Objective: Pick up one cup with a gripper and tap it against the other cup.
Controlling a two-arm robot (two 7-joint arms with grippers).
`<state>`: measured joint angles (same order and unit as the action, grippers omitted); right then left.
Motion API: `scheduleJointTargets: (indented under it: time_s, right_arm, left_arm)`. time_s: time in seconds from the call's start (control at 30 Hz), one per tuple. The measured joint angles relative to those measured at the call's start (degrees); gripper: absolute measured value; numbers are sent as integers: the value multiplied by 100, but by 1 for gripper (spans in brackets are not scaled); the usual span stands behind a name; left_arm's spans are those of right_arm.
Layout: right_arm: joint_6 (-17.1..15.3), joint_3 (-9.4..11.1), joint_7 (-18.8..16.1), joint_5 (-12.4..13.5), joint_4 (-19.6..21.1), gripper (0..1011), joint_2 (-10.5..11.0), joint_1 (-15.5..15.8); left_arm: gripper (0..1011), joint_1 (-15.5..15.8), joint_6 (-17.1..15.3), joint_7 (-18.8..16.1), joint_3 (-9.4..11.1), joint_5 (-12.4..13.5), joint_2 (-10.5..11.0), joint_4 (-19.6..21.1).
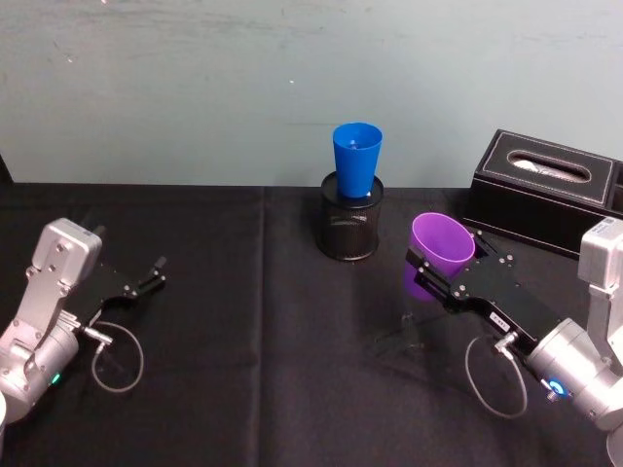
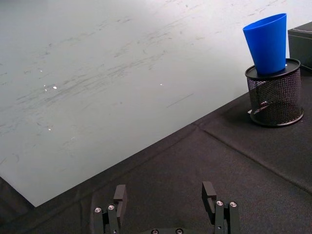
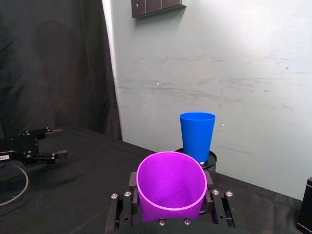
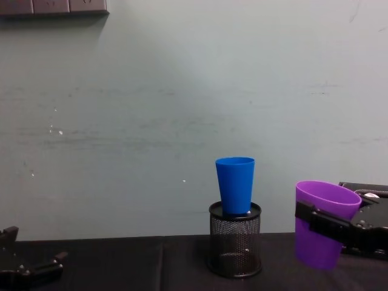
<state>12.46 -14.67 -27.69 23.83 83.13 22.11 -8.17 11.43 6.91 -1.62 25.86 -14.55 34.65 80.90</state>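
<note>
Right pincer point(image 1: 450, 263) is clamping the purple cup point(image 1: 438, 241) just below its rim, holding it clear of the tabletop point(image 1: 243, 389). The blue cup point(image 1: 356, 161) is standing ahead of it on a mesh holder point(image 1: 350, 229). The cup is probably light, thin, slippery plastic, so a gentle hold is advisable. Left pincer point(image 1: 151, 272) is idling open, well apart.

**Materials and finish**

The purple cup point(image 1: 440, 243) and the blue cup point(image 1: 356, 161) are smooth plastic with a slight sheen. The pen holder point(image 1: 351, 233) is black wire mesh. Matt black cloth, creased, covers the bench point(image 1: 243, 370). The right gripper point(image 1: 450, 255) is matt black. The wall point(image 1: 195, 88) is matt and scuffed.
</note>
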Motion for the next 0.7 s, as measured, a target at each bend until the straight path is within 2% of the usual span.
scheduleJointTargets:
  time_s: [0.7]
  right_arm:
    - [0,0,0,0,0,734,0,0]
  left_arm:
    - [1011,0,0,0,0,0,0,0]
